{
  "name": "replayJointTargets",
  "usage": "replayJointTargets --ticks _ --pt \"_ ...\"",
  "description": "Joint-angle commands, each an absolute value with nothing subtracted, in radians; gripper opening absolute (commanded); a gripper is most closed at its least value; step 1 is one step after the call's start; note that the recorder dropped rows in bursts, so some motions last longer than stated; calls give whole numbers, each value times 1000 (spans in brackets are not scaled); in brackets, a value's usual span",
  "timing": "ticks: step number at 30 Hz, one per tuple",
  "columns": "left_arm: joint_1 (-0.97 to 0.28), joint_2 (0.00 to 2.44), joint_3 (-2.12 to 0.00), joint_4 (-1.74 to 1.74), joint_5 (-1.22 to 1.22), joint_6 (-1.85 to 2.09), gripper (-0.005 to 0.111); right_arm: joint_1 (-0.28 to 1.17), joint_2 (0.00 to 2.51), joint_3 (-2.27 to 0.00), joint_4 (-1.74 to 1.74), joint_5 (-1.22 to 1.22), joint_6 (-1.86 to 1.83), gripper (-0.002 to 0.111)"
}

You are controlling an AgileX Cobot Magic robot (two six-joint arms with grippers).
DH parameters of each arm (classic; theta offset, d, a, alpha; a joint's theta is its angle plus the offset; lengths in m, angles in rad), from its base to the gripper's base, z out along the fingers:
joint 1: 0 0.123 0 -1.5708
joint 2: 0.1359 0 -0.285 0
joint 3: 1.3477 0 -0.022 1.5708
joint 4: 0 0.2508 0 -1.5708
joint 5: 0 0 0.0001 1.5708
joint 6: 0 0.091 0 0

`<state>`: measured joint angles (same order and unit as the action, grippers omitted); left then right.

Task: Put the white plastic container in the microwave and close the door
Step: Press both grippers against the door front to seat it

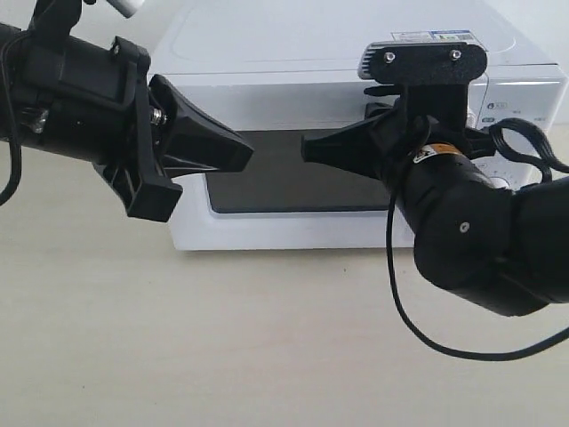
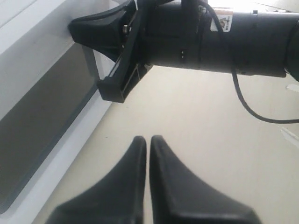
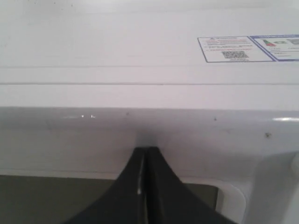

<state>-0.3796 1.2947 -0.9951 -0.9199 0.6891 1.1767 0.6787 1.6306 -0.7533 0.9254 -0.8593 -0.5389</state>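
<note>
The white microwave (image 1: 338, 53) stands at the back of the table, and its door (image 1: 267, 182) with the dark window lies flush with the front. The white plastic container is out of view. My left gripper (image 1: 249, 153) (image 2: 147, 138) is shut and empty, pointing right in front of the door's left part. From the right, my right gripper (image 1: 305, 147) (image 3: 145, 149) points at the microwave's front, shut and empty. Its tips are at the door's upper edge, above the window. Whether they touch the door is unclear. The two grippers' tips are a short way apart.
A sticker (image 1: 436, 36) (image 3: 243, 48) lies on the microwave's top. My right arm's black cable (image 1: 400, 302) loops down over the beige table (image 1: 222, 338). The right arm's body hides most of the control panel (image 1: 516, 107).
</note>
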Motion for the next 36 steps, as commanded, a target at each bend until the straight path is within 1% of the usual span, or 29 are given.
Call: replayJointTargets --ticks 1,6,9,16,22,29,36 --pt "-382 1288 -991 -923 679 1171 4 668 1630 -772 914 -897 -556 0" --pt "-382 1288 -991 -921 681 1171 4 670 1623 -768 932 -867 -559 0" --pt "-382 1287 -991 -896 686 1169 4 676 1599 -768 996 -838 -643 0" --pt "-382 1287 -991 -893 700 1158 4 729 1517 -689 1017 -913 -694 0" --pt "-382 1287 -991 -893 710 1138 4 731 1476 -642 1073 -933 -738 0" --pt "-382 1287 -991 -893 706 1140 4 731 1476 -637 1184 -939 -772 0" --pt "-382 1287 -991 -893 706 1140 4 731 1476 -637 1196 -939 -770 0"
